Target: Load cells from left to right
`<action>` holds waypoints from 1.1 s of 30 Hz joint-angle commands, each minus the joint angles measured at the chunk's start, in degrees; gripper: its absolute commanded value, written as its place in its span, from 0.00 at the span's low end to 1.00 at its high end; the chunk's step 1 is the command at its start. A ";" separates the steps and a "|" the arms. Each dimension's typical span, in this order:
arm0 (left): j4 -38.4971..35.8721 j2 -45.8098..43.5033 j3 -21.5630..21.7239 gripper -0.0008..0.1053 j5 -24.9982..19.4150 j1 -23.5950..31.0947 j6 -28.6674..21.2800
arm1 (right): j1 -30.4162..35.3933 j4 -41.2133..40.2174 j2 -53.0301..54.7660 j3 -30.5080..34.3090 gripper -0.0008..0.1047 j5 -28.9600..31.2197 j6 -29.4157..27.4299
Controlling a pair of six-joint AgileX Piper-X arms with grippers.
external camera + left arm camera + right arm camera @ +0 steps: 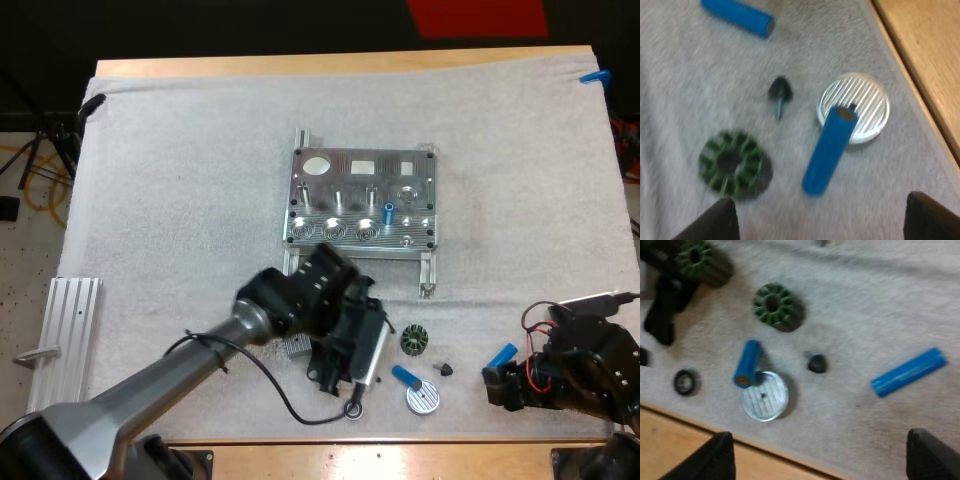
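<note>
Left tool (pixel 822 222) hung wide open over a blue cell (pixel 829 150) that leaned on the silver disc (pixel 854 107) near the surface's near edge; right tool (pixel 820 460), also wide and empty, was at the near right corner beside a second loose cell (pixel 502 354). One cell (pixel 388 212) stood in the fixture (pixel 360 165), so loading seemed barely begun. Counted: three cells, two green rotors (pixel 774 305), one dark knob (pixel 817 363), one disc.
</note>
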State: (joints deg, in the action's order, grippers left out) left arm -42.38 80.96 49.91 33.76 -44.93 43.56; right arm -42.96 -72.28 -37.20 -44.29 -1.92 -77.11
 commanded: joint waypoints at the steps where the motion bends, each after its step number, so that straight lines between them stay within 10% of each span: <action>1: 1.55 0.70 0.23 0.64 -1.16 -0.96 -0.59 | 0.11 1.20 0.15 -0.03 0.66 -1.40 -0.14; 33: 10.56 12.13 0.23 0.60 -8.74 -11.46 -1.36 | 0.11 3.06 0.15 -0.03 0.66 -2.28 -0.28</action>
State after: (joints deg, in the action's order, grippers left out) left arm -32.52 92.91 50.15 26.29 -55.86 42.17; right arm -42.96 -69.58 -37.20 -44.21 -3.67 -77.11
